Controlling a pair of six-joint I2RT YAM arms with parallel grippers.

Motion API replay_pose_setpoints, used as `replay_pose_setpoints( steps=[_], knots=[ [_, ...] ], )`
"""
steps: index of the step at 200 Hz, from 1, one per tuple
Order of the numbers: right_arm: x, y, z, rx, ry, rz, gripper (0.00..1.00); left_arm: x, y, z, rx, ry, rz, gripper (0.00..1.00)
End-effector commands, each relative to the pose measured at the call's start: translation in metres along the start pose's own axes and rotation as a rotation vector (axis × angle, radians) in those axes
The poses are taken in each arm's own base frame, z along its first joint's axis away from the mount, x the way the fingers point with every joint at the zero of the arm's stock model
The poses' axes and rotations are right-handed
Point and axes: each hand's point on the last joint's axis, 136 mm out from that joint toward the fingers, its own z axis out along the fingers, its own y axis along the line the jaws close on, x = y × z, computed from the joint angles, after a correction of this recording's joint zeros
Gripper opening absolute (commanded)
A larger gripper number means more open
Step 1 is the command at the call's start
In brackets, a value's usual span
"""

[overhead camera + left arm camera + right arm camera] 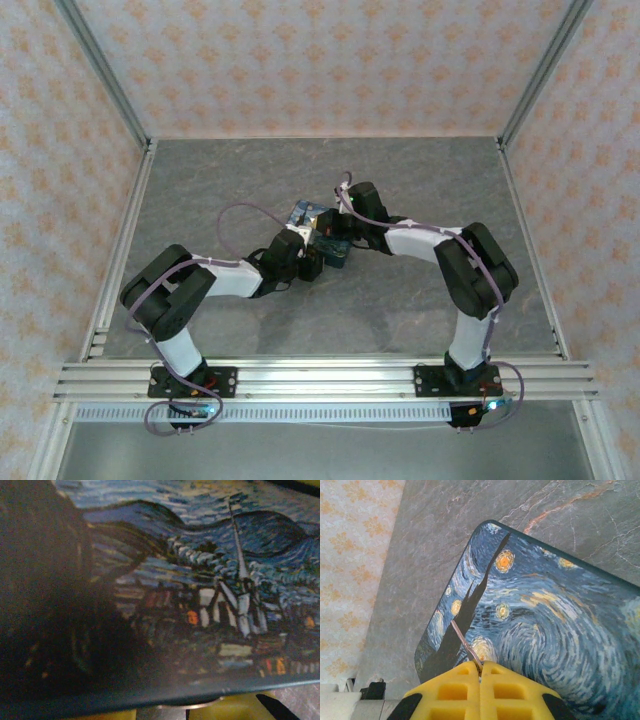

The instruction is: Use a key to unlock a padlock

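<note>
The blue-and-yellow swirly-painted tin (306,215) lies mid-table, where both arms meet. My right gripper (480,668) is shut on the key (465,643), whose thin silvery blade juts forward over the tin's lid (545,615). In the left wrist view the tin's painted face (200,580) is very close. At that view's bottom edge my left gripper (162,713) shows slivers of yellow fingers (240,708) standing a little apart. A thin silvery arc (200,706), which looks like the padlock's loop, spans the gap; the lock body is hidden. Whether the fingers grip it I cannot tell.
The grey marbled tabletop (250,180) is framed by aluminium rails (320,378) at the near edge and by posts and patterned walls at the sides and back. Bare table lies to the left and right of the tin.
</note>
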Motion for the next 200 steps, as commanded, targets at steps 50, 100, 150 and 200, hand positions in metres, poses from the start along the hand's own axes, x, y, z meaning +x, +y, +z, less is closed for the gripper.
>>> replay_pose_setpoints(
  steps=[50,100,150,200],
  knots=[
    [0.003,0.016,-0.039,0.032,-0.042,-0.039,0.0,-0.017,-0.015,-0.016,0.039,-0.021,-0.087,0.29],
    [0.013,0.012,-0.077,0.076,-0.117,-0.104,0.0,-0.022,-0.023,-0.027,0.06,0.001,-0.142,0.29],
    [0.044,0.004,-0.103,0.087,-0.148,-0.149,0.0,-0.031,-0.036,-0.031,0.082,0.041,-0.186,0.27],
    [0.068,-0.014,-0.114,0.098,-0.169,-0.168,0.0,-0.04,-0.04,-0.034,0.082,0.05,-0.254,0.26]
  ],
)
